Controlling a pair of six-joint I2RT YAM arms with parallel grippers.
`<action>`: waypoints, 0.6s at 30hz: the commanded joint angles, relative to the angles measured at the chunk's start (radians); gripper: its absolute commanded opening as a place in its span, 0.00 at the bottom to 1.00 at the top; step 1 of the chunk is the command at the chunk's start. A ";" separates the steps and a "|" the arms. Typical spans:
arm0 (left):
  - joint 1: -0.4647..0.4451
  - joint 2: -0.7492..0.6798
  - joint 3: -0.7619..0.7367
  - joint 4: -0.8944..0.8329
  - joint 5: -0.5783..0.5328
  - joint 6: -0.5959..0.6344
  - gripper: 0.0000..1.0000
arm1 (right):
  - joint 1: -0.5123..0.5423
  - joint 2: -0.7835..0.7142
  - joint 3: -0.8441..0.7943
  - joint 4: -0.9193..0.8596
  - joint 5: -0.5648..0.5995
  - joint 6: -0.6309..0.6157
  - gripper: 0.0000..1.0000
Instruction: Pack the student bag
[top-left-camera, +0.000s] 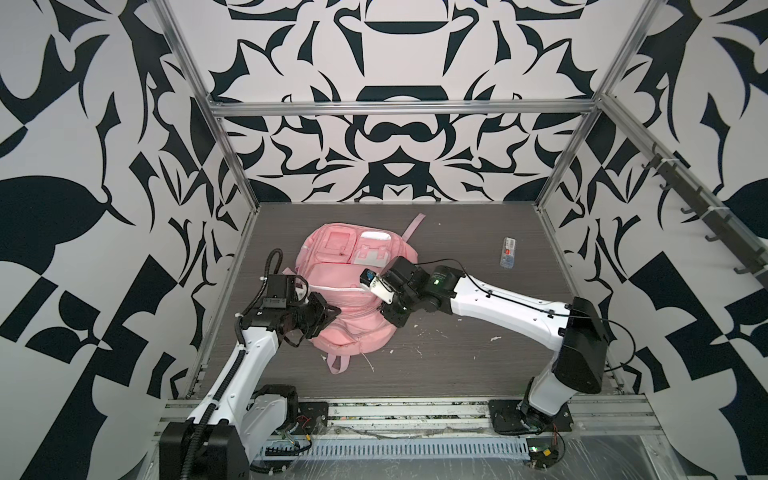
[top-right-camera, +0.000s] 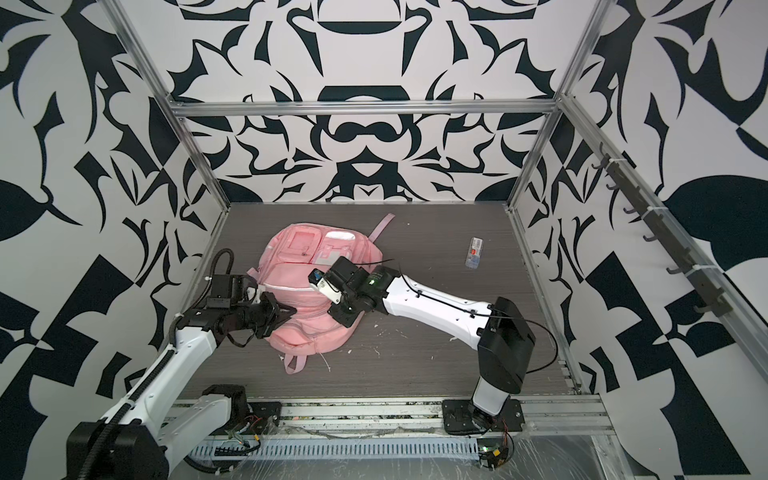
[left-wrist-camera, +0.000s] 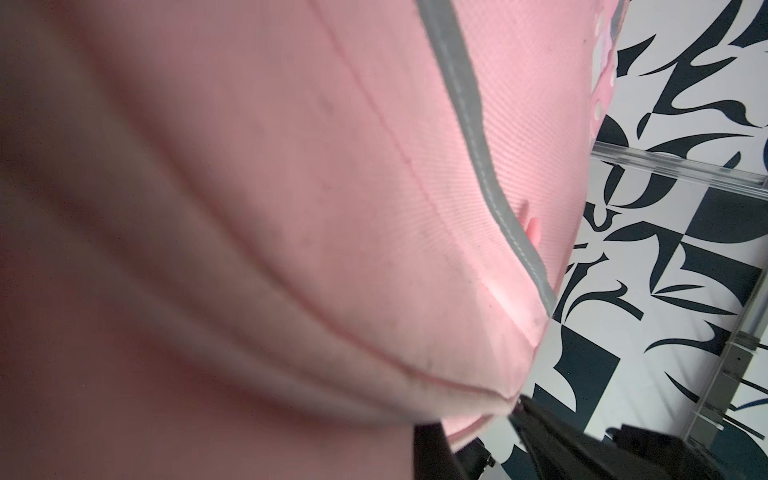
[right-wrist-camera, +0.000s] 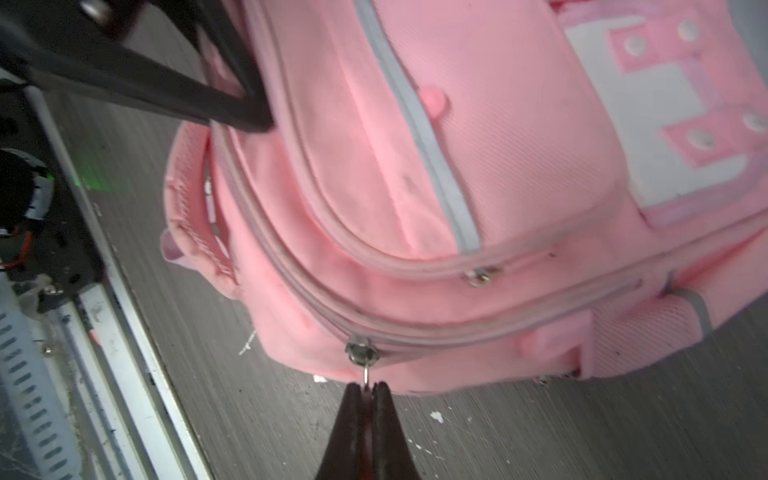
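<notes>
The student bag (top-left-camera: 332, 286) is laid flat on the grey table (top-left-camera: 457, 353), near its middle. It looks soft and light, so it is likely to be squashed or dragged when pulled. Its little metal zip pull (right-wrist-camera: 368, 374) is pinched in the closed right gripper (right-wrist-camera: 370, 388). The cloth at its side is pinched by the closed left gripper (right-wrist-camera: 255, 118), so the bag can be held in place.

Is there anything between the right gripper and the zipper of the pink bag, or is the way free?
Nothing visible stands between them. The right gripper is shut on the zipper pull of the student bag, and the left gripper pinches the bag's edge. The small clear packet lies well apart.
</notes>
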 joint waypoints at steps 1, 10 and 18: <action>0.043 0.020 0.032 -0.050 -0.126 0.075 0.00 | -0.102 -0.032 0.037 -0.108 0.128 -0.047 0.00; 0.050 0.059 0.061 -0.079 -0.114 0.153 0.00 | -0.253 0.072 0.104 -0.076 0.153 -0.068 0.00; 0.054 0.090 0.062 -0.081 -0.098 0.211 0.00 | -0.356 0.176 0.213 -0.011 0.115 0.024 0.00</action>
